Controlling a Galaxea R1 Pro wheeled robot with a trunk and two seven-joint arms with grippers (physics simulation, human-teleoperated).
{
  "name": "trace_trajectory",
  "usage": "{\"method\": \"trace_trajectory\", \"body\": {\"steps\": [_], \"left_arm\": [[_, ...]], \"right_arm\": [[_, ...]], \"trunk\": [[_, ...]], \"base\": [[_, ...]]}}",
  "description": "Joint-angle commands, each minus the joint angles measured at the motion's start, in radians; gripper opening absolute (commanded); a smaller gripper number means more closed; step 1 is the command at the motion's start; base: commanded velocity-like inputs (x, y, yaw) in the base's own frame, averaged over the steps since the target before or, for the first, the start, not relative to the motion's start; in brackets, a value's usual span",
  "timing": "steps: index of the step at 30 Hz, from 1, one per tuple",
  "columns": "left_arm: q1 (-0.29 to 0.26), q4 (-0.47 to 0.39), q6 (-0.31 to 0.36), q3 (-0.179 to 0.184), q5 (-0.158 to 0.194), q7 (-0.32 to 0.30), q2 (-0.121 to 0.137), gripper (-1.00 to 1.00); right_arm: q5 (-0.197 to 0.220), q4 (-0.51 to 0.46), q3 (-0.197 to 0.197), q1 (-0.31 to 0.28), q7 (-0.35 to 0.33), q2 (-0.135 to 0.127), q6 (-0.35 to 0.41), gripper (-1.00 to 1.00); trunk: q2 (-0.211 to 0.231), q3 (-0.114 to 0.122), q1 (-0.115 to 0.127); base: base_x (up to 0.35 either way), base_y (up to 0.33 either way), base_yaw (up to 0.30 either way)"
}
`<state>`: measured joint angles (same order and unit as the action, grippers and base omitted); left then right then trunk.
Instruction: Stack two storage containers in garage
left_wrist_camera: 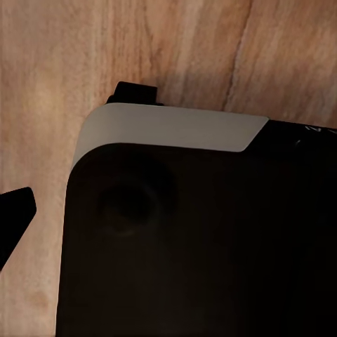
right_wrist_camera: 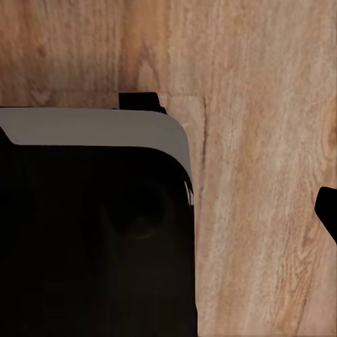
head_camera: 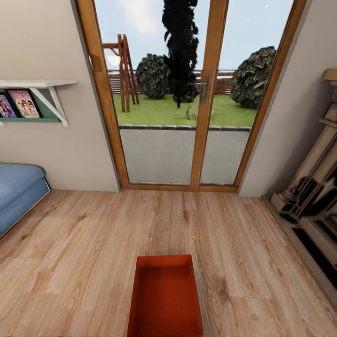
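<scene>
- In the head view, one orange-red storage container [head_camera: 166,297] lies on the light wood-plank floor [head_camera: 84,243] of the living room, near the lower edge of the picture, in the middle.
- The container is open on top, and its long side points toward the glass doors [head_camera: 187,93]; its near end is cut off by the edge of the picture.
- The doors have a honey-coloured wooden frame, and behind the glass are a lawn, dark bushes and a wooden play frame.
- At the left, a blue cushion or sofa corner [head_camera: 16,192] stands by the wall, and above it is a white shelf [head_camera: 40,84] with pictures under it.
- At the right edge is a pale carved fireplace surround [head_camera: 313,187].
- The left wrist view looks down on the wood planks over a dark body with a pale grey rim [left_wrist_camera: 175,130]; a black tip [left_wrist_camera: 14,214] shows at the side. I cannot tell if the left gripper is wide or narrow.
- The right wrist view shows the same kind of dark body [right_wrist_camera: 91,232] over the planks, and a black tip [right_wrist_camera: 328,207] at the edge. The state of the right gripper I also cannot tell.
</scene>
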<state>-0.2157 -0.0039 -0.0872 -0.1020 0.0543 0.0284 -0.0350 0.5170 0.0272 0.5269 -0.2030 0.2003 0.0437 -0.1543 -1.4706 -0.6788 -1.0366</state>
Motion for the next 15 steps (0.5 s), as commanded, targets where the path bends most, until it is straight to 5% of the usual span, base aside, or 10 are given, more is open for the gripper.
{"method": "trace_trajectory", "body": {"steps": [1,15], "left_arm": [[-0.001,0.001,-0.003,-0.005,0.006,0.001,0.0,1.0],[-0.001,0.001,-0.003,-0.004,0.006,0.001,0.0,1.0]], "right_arm": [[0.009,0.003,0.008,-0.001,0.001,0.001,-0.005,1.0],[0.009,0.003,0.008,-0.001,0.001,0.001,-0.005,1.0]], "trunk": [[0.0,-0.002,0.0],[0.0,-0.024,0.0]], "base": [[0.0,0.0,0.0],[0.0,0.0,0.0]]}}
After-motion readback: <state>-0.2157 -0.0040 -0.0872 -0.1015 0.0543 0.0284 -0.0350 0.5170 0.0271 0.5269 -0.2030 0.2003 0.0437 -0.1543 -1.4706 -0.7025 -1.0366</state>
